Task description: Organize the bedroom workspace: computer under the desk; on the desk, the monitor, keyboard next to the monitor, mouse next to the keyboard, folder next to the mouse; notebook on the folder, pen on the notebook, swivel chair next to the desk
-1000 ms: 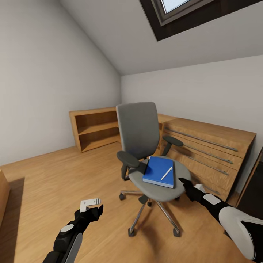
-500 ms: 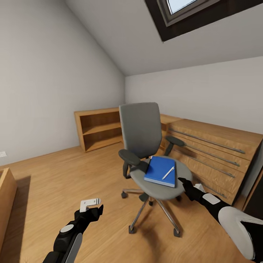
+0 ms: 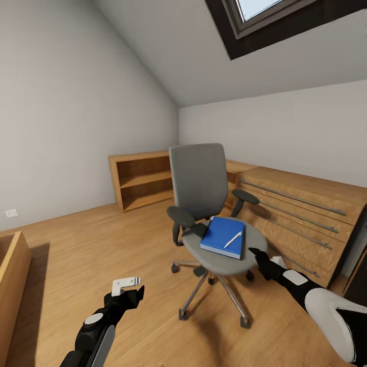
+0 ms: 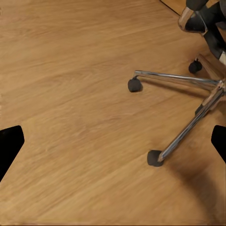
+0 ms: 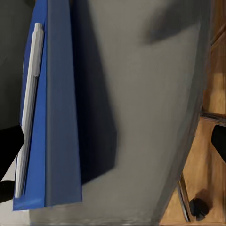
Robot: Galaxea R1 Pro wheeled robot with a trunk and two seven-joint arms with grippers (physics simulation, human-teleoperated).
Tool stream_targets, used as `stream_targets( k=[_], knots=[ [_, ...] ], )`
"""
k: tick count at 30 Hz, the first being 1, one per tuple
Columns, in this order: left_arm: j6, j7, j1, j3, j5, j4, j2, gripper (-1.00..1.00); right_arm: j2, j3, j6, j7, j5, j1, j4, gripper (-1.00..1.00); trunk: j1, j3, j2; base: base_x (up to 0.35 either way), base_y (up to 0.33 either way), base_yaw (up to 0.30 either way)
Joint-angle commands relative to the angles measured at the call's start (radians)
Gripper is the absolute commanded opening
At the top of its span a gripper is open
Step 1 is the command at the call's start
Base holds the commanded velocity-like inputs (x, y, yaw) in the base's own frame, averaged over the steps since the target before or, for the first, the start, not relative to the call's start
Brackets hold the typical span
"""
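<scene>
A grey fabric swivel chair (image 3: 209, 214) with dark armrests and a chrome five-star base stands on the wood plank floor (image 3: 97, 244) of the attic bedroom, in front of a low light-wood dresser (image 3: 300, 214) with long metal handles. On its seat lies a flat bright blue rectangular folder (image 3: 223, 237), and a thin white-silver pen (image 3: 233, 239) rests on top of the folder, near its right edge. An open light-wood shelf unit (image 3: 140, 181) against the far wall has bare compartments.

The right pincer (image 3: 256, 255) hovers just beside the seat's right rim, near the folder; its dark fingers stand apart with nothing between them. The left pincer (image 3: 131, 290) hangs over bare floor, well apart from the chair, its jaws spread wide and holding nothing; its wrist view looks down on the chrome legs (image 4: 188, 127) and black casters.
</scene>
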Motion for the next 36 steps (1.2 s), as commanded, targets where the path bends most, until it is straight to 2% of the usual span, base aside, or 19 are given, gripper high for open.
stream_targets(
  k=[1, 9, 20, 27, 32, 36],
  knots=[
    [0.004, 0.009, -0.001, -0.001, 0.011, -0.001, 0.0, 1.0, -0.001, -0.008, 0.005, 0.002, 0.002, -0.001, 0.0, 1.0, -0.001, -0.001, -0.001, -0.267, 0.0, 0.001],
    [0.004, 0.009, -0.001, -0.001, 0.011, -0.001, 0.0, 1.0, -0.001, -0.009, 0.005, 0.003, 0.002, -0.001, 0.0, 1.0, -0.001, -0.001, -0.001, -0.308, 0.0, 0.0],
    [0.004, 0.009, -0.001, -0.001, 0.011, 0.0, 0.0, 1.0, -0.001, -0.009, 0.004, 0.002, 0.004, -0.001, 0.001, 1.0, -0.001, -0.001, -0.001, -0.077, 0.0, 0.0],
    [0.004, 0.009, -0.001, -0.002, 0.011, 0.006, 0.0, 1.0, -0.002, -0.008, -0.004, 0.0, 0.006, -0.001, 0.0, 1.0, -0.001, -0.001, -0.001, -0.265, 0.0, 0.0],
    [0.004, 0.009, -0.001, -0.001, 0.011, 0.01, 0.0, 1.0, 0.0, -0.006, -0.109, -0.005, 0.008, -0.001, 0.003, 1.0, -0.001, -0.001, -0.001, -0.165, 0.0, 0.0],
    [0.004, 0.008, -0.001, -0.001, 0.011, 0.011, 0.0, 1.0, 0.0, -0.005, -0.166, -0.007, 0.009, -0.001, 0.005, 1.0, -0.001, -0.001, -0.001, -0.051, 0.0, 0.0]
  ],
)
